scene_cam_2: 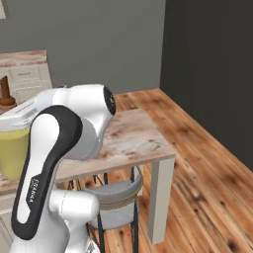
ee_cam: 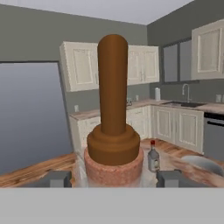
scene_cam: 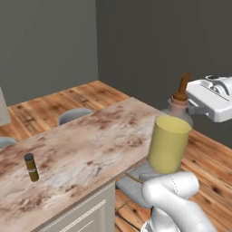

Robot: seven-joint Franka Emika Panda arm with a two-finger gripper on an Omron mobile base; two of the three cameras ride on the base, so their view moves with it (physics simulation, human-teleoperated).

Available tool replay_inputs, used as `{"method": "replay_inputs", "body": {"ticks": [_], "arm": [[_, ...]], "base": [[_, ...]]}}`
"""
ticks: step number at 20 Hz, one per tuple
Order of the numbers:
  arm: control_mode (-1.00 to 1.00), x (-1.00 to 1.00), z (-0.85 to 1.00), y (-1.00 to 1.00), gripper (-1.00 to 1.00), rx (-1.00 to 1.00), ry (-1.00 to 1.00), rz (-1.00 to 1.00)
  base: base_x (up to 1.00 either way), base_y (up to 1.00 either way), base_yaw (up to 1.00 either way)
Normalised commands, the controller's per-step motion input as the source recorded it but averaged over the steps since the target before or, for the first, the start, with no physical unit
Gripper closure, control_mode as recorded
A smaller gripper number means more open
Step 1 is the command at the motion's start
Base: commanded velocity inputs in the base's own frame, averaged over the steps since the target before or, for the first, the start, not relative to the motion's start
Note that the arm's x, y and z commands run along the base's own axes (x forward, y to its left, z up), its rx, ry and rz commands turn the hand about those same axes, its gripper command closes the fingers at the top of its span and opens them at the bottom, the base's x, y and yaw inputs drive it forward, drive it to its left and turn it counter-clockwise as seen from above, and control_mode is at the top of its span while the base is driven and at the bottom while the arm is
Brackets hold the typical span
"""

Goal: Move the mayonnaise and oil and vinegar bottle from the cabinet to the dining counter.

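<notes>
Item: oil and vinegar bottle (scene_cam: 169,142), wide yellow-olive body, narrow neck, brown stopper (ee_cam: 113,105). It is hanging in the grasp of the gripper (ee_cam: 113,178), whose two dark fingertips are sitting on either side of the neck, just below the stopper, clenched on it as far as the hand view shows. In the left base view the bottle is standing upright at the near right corner of the dining counter (scene_cam: 81,149), its lower body overlapping the counter's edge; whether its base is touching the stone or hovering above it cannot be told. Item: thin brownish bottle (scene_cam: 31,167), standing on the counter about midway between its near and far edges, well apart from the carried bottle. Item: small red-capped bottle (ee_cam: 153,156), showing in the hand view just beside the stopper and farther off. Item: grey stools (scene_cam_2: 114,197), tucked under the counter's end. Step in hand, by judgement: the delivery of the oil and vinegar bottle to the counter, near its close. Next move, by judgement: bringing the bottle fully over the stone, away from the corner, lowering it flat and upright, then releasing the neck and lifting straight off so the tall stopper is not being knocked.
</notes>
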Motion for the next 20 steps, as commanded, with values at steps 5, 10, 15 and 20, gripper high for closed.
{"method": "replay_inputs", "body": {"ticks": [5,10,15,20], "arm": [[-1.0,0.6,-0.01,0.0,1.0,0.0,-0.01,0.1],[-1.0,0.64,-0.14,0.03,1.0,0.0,-0.06,0.07],[-1.0,0.81,-0.36,0.16,1.0,-0.01,-0.03,0.07],[-1.0,0.65,-0.45,0.07,1.0,0.0,-0.02,0.1]], "base": [[0.0,0.0,0.0],[0.0,0.0,0.0],[0.0,0.0,0.0],[0.0,0.0,0.0]]}}
